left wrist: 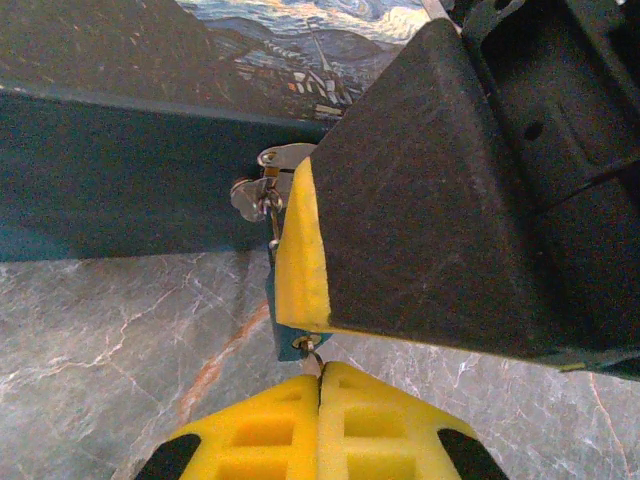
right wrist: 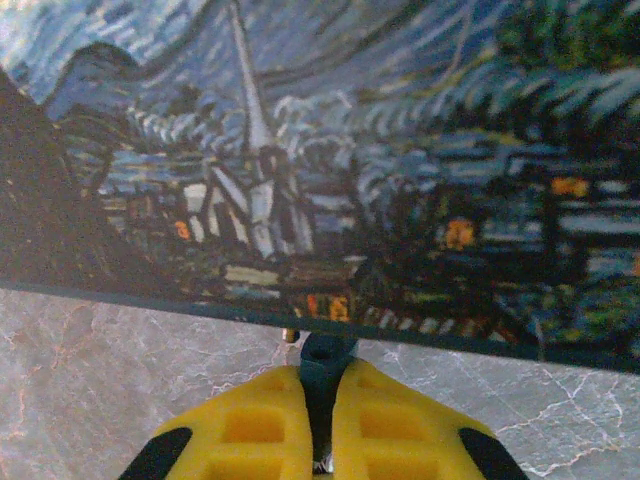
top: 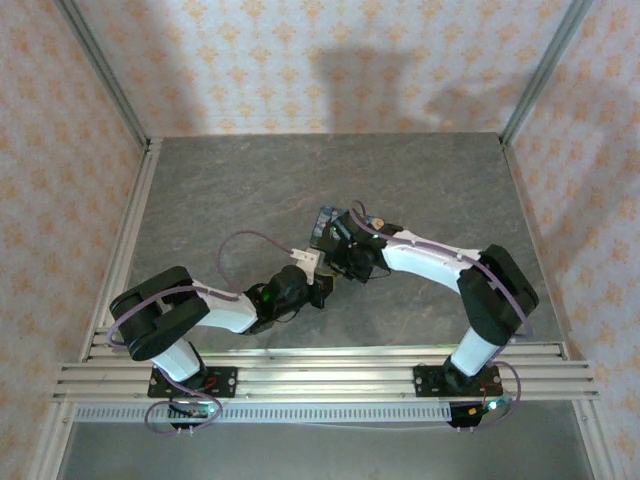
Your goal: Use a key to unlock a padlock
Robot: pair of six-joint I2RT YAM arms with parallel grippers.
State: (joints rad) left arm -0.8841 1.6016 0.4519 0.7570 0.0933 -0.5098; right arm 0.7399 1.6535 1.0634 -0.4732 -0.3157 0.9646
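Padlock (right wrist: 325,348) hangs at the printed box (right wrist: 300,150) edge, clamped tight by the right gripper (right wrist: 320,378), while the left gripper (left wrist: 320,378), fingers pressed together, pinches what looks like the key (left wrist: 308,350) just beneath it, so insertion is in hand and next needs fine alignment, then 1 turn.

Dark blue box (right wrist: 380,170) with a swirling night-sky village print is sitting flat on the grey marbled table (top: 230,180), near its middle. Pale orange-patterned walls (top: 300,60) are enclosing three sides. Aluminium rails (top: 330,372) are running along the near edge.
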